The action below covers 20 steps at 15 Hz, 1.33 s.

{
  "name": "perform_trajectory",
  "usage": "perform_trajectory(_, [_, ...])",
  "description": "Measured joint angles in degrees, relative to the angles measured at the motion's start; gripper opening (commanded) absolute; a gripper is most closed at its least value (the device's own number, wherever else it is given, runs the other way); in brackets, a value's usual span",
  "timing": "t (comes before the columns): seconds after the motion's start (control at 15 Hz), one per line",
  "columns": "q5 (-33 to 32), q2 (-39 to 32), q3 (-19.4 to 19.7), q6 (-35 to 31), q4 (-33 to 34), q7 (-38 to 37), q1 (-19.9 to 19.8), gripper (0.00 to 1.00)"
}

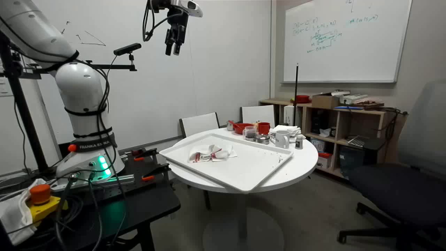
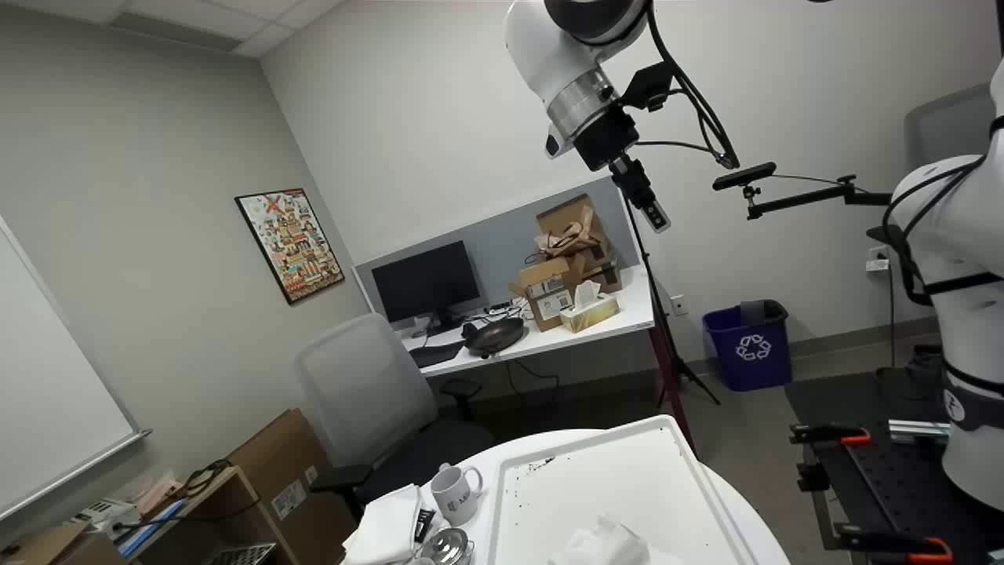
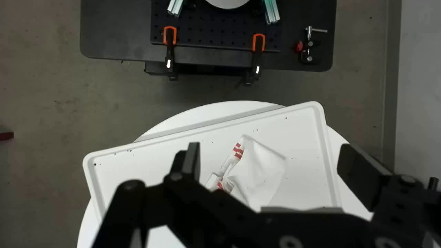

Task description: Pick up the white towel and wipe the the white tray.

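The white towel with red marks (image 1: 212, 153) lies crumpled on the white tray (image 1: 251, 171), toward its robot-side half. Part of the towel shows in an exterior view (image 2: 600, 546) at the bottom edge. Small dark specks lie on the tray, which also shows in an exterior view (image 2: 620, 479). My gripper (image 1: 172, 52) is high above the table, well apart from the towel, and points down. In the wrist view the gripper (image 3: 274, 168) has its fingers wide apart with nothing between them. The towel (image 3: 260, 168) and the tray (image 3: 155, 158) lie far below; the fingers hide part of both.
The tray sits on a round white table (image 1: 306, 162) and overhangs its edge. On the table's far side stand a grey mug (image 1: 282, 139), a red bowl (image 1: 243, 128), a red mug (image 1: 263, 128), jars (image 1: 250, 132), a shaker (image 1: 299, 143) and a folded white cloth stack (image 2: 384, 527).
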State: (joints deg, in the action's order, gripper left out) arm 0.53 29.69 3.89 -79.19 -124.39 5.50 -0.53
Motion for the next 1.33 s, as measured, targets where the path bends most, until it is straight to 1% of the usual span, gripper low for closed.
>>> perform_trajectory(0.53, [0.0, -0.05, -0.01, -0.02, 0.0, 0.0, 0.0, 1.0])
perform_trajectory(0.73, [0.0, -1.07, -0.03, -0.85, -0.05, -0.01, -0.01, 1.0])
perform_trajectory(0.93, [0.0, -4.01, -0.1, -5.16, -0.41, -0.01, -0.01, 1.0])
perform_trajectory(1.33, [0.09, -13.9, -1.46, -17.9, -3.08, 0.01, 0.42, 1.0])
